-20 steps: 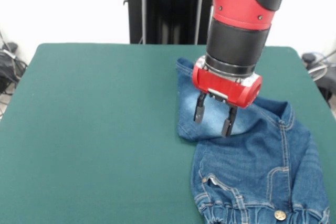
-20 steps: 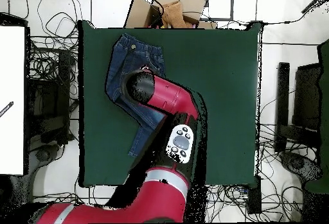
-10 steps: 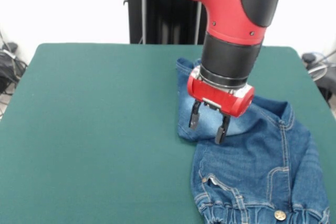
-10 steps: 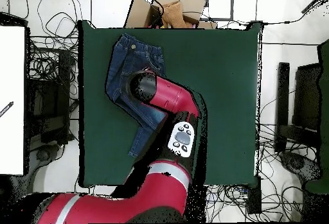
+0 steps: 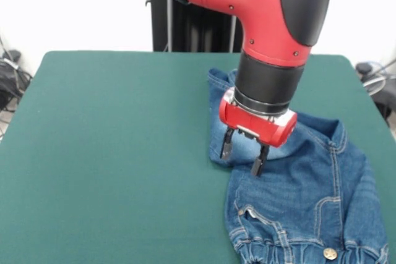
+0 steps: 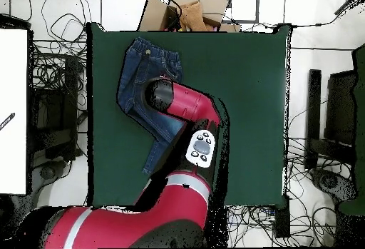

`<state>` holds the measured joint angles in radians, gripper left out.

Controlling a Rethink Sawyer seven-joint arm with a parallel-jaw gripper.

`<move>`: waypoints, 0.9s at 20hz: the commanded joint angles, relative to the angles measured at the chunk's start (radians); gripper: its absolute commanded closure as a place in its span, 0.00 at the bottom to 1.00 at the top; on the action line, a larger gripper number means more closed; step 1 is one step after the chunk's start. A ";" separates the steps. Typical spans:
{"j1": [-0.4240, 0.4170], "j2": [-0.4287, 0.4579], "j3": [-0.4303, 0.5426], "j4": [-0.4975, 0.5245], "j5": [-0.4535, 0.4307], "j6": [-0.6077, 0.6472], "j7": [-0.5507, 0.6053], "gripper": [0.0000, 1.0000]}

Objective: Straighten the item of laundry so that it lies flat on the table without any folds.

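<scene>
The item of laundry is a small pair of blue denim jeans at the right of the front view, waistband with a brass button at the near edge. One leg is folded back over it, showing a faded pale patch. My gripper hangs open just above the folded leg's near edge, nothing between its fingers. In the overhead view the jeans lie at the upper left of the dark green table, and the red arm covers their middle and hides the gripper.
Cardboard boxes sit beyond the table's top edge in the overhead view. Cables and equipment lie on the floor along both sides. A white panel stands at the far left.
The gripper has moved down and toward the picture's left in the front view, from over the pale patch to the folded leg's near edge. The jeans have not moved.
</scene>
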<state>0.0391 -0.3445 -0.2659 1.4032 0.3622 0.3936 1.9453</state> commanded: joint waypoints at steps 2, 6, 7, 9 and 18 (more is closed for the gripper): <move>-0.026 0.030 0.076 -0.044 -0.067 0.121 0.036 0.00; -0.063 0.053 0.129 -0.035 -0.090 0.076 -0.004 0.00; -0.064 0.057 0.137 -0.031 -0.097 0.066 -0.006 0.00; -0.069 0.060 0.149 -0.036 -0.106 0.071 -0.009 0.00; -0.040 0.036 0.157 0.014 -0.116 0.060 0.051 0.00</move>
<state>-0.0107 -0.3066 -0.2424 1.3635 0.2876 0.4168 1.9453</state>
